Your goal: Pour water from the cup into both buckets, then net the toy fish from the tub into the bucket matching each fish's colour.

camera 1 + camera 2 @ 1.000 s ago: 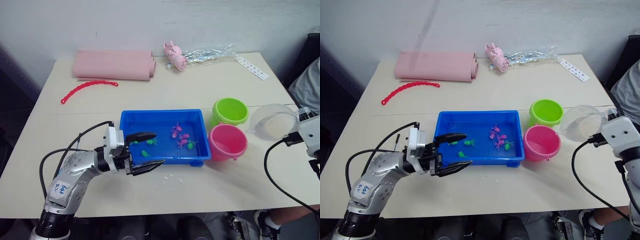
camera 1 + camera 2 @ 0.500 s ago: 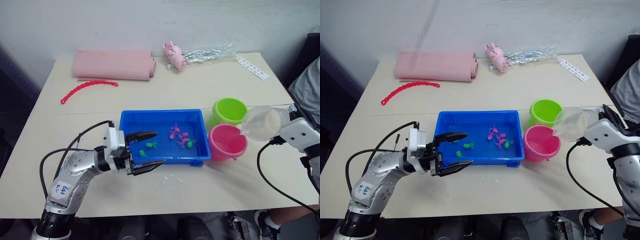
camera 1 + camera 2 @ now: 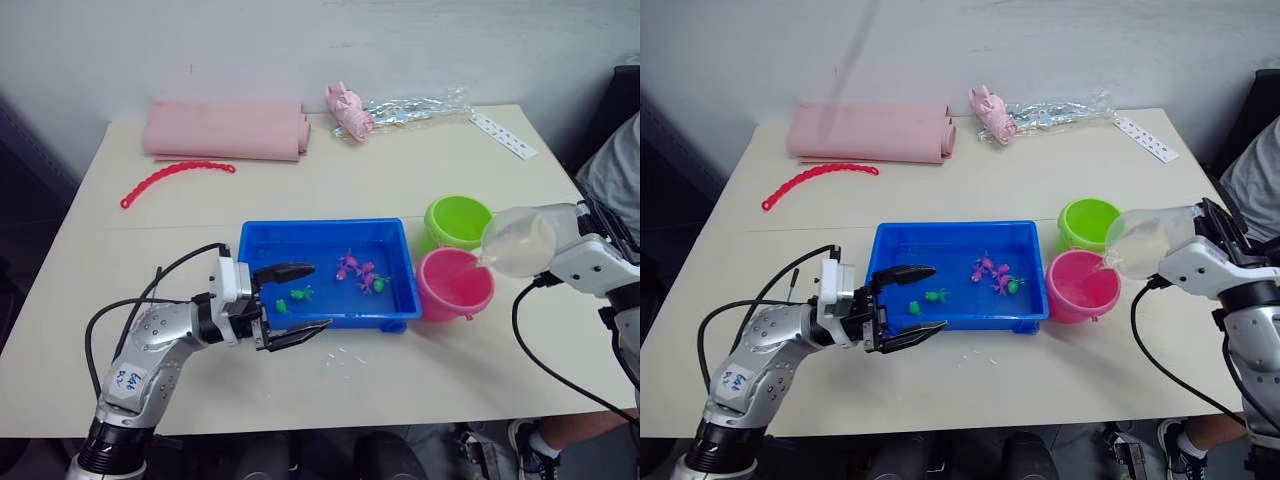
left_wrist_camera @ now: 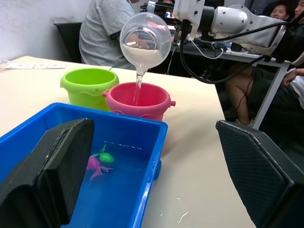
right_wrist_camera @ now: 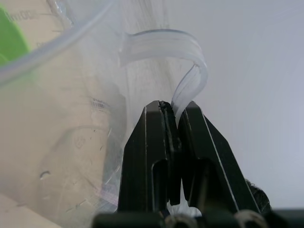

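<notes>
While its two black fingers are pinched together on the clear handle, the right hand (image 5: 172,110) holds the cup (image 3: 518,240) tipped over the pink bucket (image 3: 455,284), and a thin stream of water falls from the cup's lip into that bucket — plain in the left wrist view. The green bucket (image 3: 458,221) stands just behind the pink one, touching or nearly so, both at the right end of the tub (image 3: 327,272).

The left hand (image 3: 297,302) hovers at the tub's near left corner with its fingers spread wide apart and nothing between them — one finger reaches over the tub's rim, the other lies outside the front wall. In the tub's shallow water lie the toy fish (image 3: 358,275): a cluster of pink ones with a green one toward the right, and two green ones (smaller specks) nearer the left hand.

Farther back on the table (image 3: 150,230) lie a red bead chain (image 3: 175,180), a rolled pink cloth (image 3: 225,130), a small pink toy (image 3: 348,110) beside a clear plastic bag (image 3: 420,105), and a white strip (image 3: 505,135). A person in a grey shirt (image 4: 107,26) sits behind the right arm.
</notes>
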`<state>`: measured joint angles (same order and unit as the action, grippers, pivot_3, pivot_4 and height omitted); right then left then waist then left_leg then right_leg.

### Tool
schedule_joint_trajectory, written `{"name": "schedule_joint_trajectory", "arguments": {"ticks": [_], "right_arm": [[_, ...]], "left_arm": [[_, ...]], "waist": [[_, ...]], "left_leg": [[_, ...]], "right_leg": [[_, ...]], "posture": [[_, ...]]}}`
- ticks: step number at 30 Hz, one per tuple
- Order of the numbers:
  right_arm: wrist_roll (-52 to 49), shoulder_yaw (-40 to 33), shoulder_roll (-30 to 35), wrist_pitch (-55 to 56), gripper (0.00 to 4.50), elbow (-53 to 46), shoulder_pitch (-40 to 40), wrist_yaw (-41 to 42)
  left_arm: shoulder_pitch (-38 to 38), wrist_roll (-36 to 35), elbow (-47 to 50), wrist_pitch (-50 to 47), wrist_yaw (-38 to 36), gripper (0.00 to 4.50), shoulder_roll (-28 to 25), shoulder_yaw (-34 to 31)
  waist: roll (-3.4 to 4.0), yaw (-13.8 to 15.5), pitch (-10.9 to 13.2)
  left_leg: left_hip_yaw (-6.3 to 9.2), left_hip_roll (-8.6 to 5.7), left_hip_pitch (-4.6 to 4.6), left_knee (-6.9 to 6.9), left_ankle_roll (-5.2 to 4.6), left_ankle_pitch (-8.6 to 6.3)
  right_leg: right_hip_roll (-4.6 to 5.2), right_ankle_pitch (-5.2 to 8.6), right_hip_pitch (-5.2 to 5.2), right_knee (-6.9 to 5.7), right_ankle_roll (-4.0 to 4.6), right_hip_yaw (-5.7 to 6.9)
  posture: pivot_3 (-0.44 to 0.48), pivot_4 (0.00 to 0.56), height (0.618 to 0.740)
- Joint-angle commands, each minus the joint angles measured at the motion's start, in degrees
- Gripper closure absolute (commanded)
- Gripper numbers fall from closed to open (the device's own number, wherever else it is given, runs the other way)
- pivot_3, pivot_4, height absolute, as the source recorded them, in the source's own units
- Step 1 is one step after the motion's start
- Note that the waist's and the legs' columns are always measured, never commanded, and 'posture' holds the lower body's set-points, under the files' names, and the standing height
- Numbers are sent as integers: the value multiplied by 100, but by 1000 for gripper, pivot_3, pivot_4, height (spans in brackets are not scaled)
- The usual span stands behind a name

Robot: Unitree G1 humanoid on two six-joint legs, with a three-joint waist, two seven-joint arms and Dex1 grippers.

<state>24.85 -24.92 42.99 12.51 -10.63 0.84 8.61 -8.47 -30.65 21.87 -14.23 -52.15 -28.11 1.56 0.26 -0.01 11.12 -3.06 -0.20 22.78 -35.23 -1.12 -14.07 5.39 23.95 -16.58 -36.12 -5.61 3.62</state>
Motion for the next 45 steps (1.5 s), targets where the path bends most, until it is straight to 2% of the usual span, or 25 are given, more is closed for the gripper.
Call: {"name": "schedule_joint_trajectory", "arguments": {"ticks": [1,15,28,33,39,45], "right_arm": [[70,-61,98,86,4420,-31,-86,-171],[124,-23,55,169,4420,78,1,-170],[13,-22,-46,115,4420,27,105,-201],[-960,-83,-333,29,4420,-8,45,144],[-1786,-371,-321,-465,4420,88,-70,463],[-2953,-665,-363,-1790,4420,-70,-431,866]], "left_arm": [[-28,21,77,89,-2,0,18,26],[-121,-122,53,77,28,0,170,-94],[-154,-61,-45,80,-129,0,63,-124],[-131,-84,-40,52,-183,0,24,-113],[-163,-100,-78,26,-253,0,-25,-121],[-305,-141,-192,-18,-342,0,-78,-178]], "waist": [[0,0,0],[0,0,0],[0,-3,0],[0,-4,0],[0,1,0],[0,-1,0]], "left_leg": [[0,0,0,0,0,0],[0,0,0,-2,-1,1],[2,0,-1,-3,0,3],[4,0,0,-4,1,3],[4,-1,0,-5,-1,4],[6,0,-1,-9,-1,4]], "right_leg": [[0,0,0,0,0,0],[0,0,0,-4,0,0],[0,0,0,-8,0,2],[0,0,0,-9,0,2],[2,0,0,-16,0,3],[1,0,0,-30,0,4]], "posture": [[0,150,740],[0,150,740],[0,150,740],[0,150,740],[0,150,740],[0,150,740]]}}
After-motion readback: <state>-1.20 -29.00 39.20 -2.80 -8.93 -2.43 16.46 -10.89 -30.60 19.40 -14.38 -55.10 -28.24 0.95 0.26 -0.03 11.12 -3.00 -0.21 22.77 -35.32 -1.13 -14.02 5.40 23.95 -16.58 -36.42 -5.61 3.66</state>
